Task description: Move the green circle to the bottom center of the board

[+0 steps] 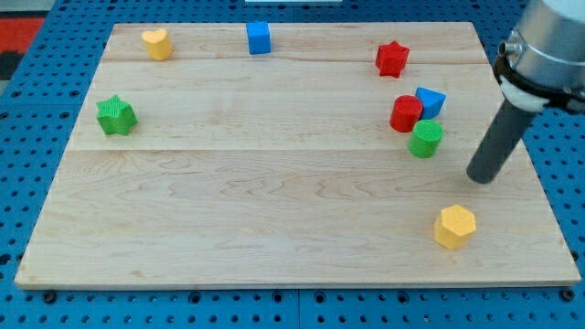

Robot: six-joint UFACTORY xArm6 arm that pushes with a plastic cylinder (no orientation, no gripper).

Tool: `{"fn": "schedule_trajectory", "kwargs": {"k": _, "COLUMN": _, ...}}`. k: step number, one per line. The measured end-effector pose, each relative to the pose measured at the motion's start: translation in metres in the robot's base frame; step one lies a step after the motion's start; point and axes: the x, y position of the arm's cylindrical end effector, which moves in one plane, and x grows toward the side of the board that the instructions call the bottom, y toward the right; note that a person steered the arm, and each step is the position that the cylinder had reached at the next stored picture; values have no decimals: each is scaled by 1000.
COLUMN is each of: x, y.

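Approaching stage, no contact yet: my tip [482, 178] sits near the green circle [426, 139], at its 4 o'clock, with a gap between. No fingers on this rig, just a bare rod, so nothing to open or clamp. Green circle is at board's [274, 228] 3 o'clock side, touching red cylinder [406, 113]; blue block [430, 100] just behind. Next move likely needs tip round to the circle's 1–2 o'clock, then push toward 7–8 o'clock, bottom center. Yellow hexagon [454, 226] near tip's 7 o'clock; avoid.

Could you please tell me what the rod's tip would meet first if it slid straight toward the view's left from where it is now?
Probably the green circle, just left of and slightly above my tip; it might narrowly pass below.
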Motion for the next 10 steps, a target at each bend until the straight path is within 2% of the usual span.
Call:
{"fn": "schedule_trajectory", "kwargs": {"k": 1, "x": -32, "y": -4}}
{"fn": "schedule_trajectory", "kwargs": {"k": 2, "x": -36, "y": -74}}
{"fn": "schedule_trajectory", "kwargs": {"k": 3, "x": -40, "y": -66}}
{"fn": "schedule_trajectory", "kwargs": {"k": 5, "x": -83, "y": -186}}
{"fn": "schedule_trajectory", "kwargs": {"k": 6, "x": -114, "y": -207}}
{"fn": "schedule_trajectory", "kwargs": {"k": 7, "x": -113, "y": -221}}
{"fn": "schedule_trajectory", "kwargs": {"k": 10, "x": -2, "y": -235}}
